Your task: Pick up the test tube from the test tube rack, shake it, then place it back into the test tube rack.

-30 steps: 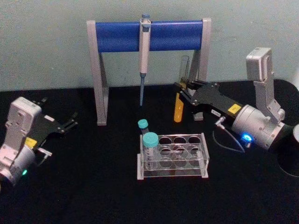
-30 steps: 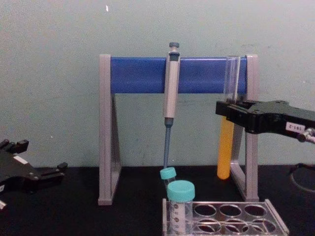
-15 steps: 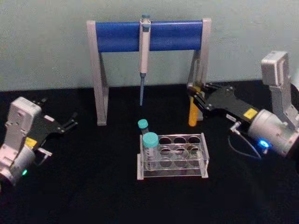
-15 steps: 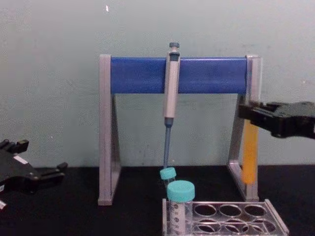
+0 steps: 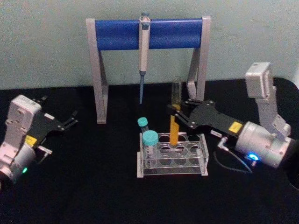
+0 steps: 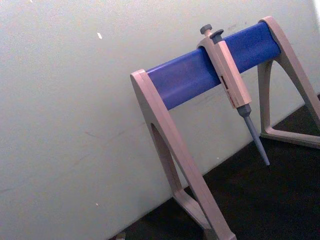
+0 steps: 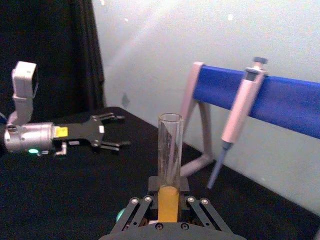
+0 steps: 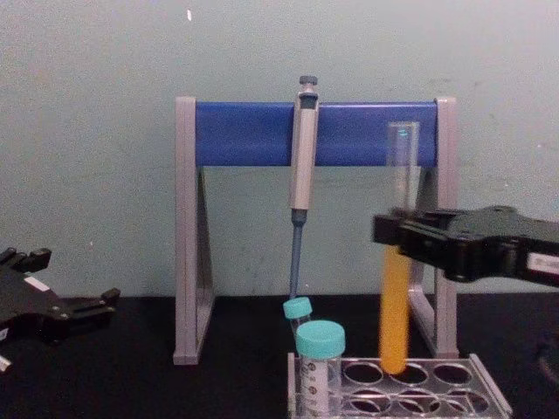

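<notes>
**Right gripper** [image 5: 174, 112]: reaches in from the right, above the back of the rack. Its fingers are clamped on the glass of the test tube, at about the top of the liquid.

**Test tube** [image 5: 173, 132]: long, clear and uncapped. The lower half holds orange-yellow liquid and the upper half is empty. It is held close to upright, mouth up. In the chest view its rounded lower end [image 8: 394, 349] sits at the rack's top plate, at the back row near the third hole from the left. Whether it has entered a hole cannot be told.

**Test tube rack** [image 5: 187, 169]: low clear plastic, 4 holes across, standing on the black bench [image 5: 93, 191] in front of the stand.

**Wide tube** [image 5: 150, 145]: teal screw cap, standing in the rack's left column.

**Small tube** [image 5: 143, 124]: teal cap, just behind the wide one and leaning a little.

**Pipette stand** [image 5: 117, 35]: grey legs and a blue crossbar, behind the rack by the wall.

**Pipette** [image 5: 143, 51]: 1 hangs from the bar, tip down.

**Left gripper** [image 5: 74, 118]: parked low over the bench at the left, well apart from the rack, with its fingers spread and nothing between them.
</notes>
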You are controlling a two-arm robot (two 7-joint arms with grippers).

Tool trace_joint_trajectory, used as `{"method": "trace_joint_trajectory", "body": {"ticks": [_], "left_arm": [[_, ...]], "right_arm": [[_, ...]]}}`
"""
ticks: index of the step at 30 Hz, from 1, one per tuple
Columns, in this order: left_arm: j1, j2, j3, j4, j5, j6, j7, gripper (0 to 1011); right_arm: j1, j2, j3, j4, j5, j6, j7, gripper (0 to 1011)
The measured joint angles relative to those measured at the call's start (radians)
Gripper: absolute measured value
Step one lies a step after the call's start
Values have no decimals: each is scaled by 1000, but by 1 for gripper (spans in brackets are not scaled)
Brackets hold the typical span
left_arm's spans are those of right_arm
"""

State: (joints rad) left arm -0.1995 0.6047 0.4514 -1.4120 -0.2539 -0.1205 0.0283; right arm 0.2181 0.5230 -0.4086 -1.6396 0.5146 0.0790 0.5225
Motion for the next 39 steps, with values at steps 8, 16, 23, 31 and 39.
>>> {"method": "trace_joint_trajectory", "body": {"ticks": [8, 16, 23, 31, 39], "left_arm": [[0, 0, 0, 0, 0, 0, 0, 1001], [0, 0, 0, 0, 0, 0, 0, 1001], [0, 0, 0, 0, 0, 0, 0, 1001], [0, 0, 0, 0, 0, 0, 0, 1001], [0, 0, 0, 0, 0, 0, 0, 1002]], "right_arm": [[88, -67, -39, 100, -2, -41, 7, 221], [128, -103, -23, 172, -28, -71, -46, 220], [125, -103, -3, 179, -34, -71, -62, 220], [116, -102, 8, 176, -35, -67, -61, 220], [111, -102, 10, 169, -35, -58, -55, 220]]}}
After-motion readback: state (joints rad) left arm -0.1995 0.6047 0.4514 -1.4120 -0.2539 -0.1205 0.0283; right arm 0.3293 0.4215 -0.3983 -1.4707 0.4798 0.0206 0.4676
